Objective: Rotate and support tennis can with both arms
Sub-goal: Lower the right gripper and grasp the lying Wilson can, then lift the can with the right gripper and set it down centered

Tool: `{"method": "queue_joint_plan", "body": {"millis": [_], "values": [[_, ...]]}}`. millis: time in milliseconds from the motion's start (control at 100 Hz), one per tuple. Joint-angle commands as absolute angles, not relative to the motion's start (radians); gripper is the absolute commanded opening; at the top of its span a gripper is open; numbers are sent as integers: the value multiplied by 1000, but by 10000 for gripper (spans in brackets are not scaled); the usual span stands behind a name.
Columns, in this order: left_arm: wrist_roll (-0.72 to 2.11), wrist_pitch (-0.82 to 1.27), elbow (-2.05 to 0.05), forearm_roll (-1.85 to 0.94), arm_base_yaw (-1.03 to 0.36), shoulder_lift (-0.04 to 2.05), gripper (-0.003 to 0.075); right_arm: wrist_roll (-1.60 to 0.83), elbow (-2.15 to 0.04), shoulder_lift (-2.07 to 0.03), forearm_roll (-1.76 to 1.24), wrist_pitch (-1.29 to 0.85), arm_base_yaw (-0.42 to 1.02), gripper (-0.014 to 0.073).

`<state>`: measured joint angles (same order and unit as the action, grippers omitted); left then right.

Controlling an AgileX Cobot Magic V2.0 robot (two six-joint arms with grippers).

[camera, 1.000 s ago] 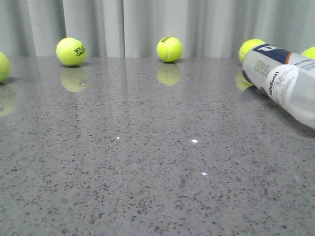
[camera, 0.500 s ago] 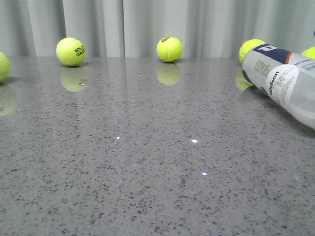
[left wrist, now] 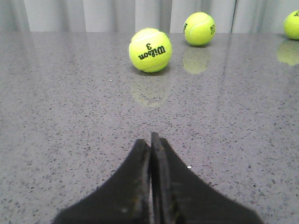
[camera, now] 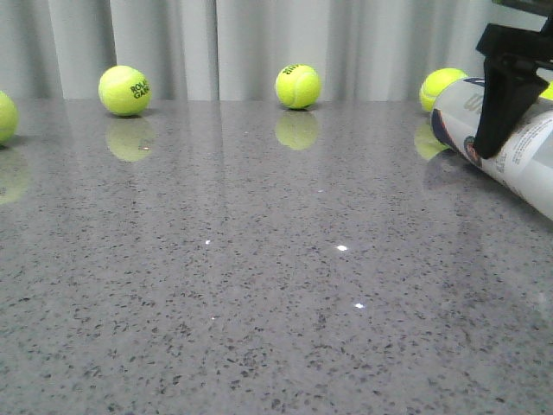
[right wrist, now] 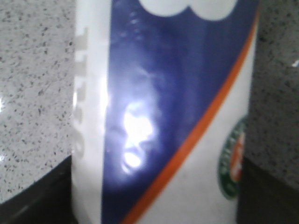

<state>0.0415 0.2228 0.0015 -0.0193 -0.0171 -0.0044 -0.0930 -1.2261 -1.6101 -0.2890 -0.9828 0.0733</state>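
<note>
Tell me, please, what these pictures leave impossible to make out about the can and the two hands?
- Tennis can: its near end is cut off by the front view's right edge; in the right wrist view it is blurred, so its emblem lettering is unreadable.
- Right hand: only one finger shows in the front view; whether the fingers touch the can is unclear.
- Left hand: outside the front view, so its place relative to the can is unknown.

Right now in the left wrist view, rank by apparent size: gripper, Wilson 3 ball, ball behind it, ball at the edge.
1. Black left gripper, nearest the camera.
2. Yellow-green Wilson 3 tennis ball.
3. Ball behind it.
4. Edge ball, cropped, so unsure.
</note>
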Motion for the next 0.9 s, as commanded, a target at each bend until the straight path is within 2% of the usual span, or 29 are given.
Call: {"method": "queue_joint_plan", "body": {"millis": [0,100,170,440,560,790,890], "values": [[31,149,46,-21,-26,-32,-19,-97,-1259,-1586,-315,-964,75,456],[31,149,46,-21,-26,-32,-19,-97,-1261,-1585,-315,-967,75,249],[31,149,46,-21,-26,-32,-19,-112,-1277,-1585,-315,-985,75,183],[31,149,46,-21,-26,-32,-19,-353,-1444,-1585,-315,-1068,150,182],[31,149,46,-21,-26,-32,-19,-592,-1500,-1585,-314,-1059,223,182],[31,149,46,-21,-26,-32,-19,-1244,-1509,-1598,-314,-1046,365,182],[31,149,46,-21,-26,-32,-19,-1340,-1509,-1623,-314,-1046,394,182]]}}
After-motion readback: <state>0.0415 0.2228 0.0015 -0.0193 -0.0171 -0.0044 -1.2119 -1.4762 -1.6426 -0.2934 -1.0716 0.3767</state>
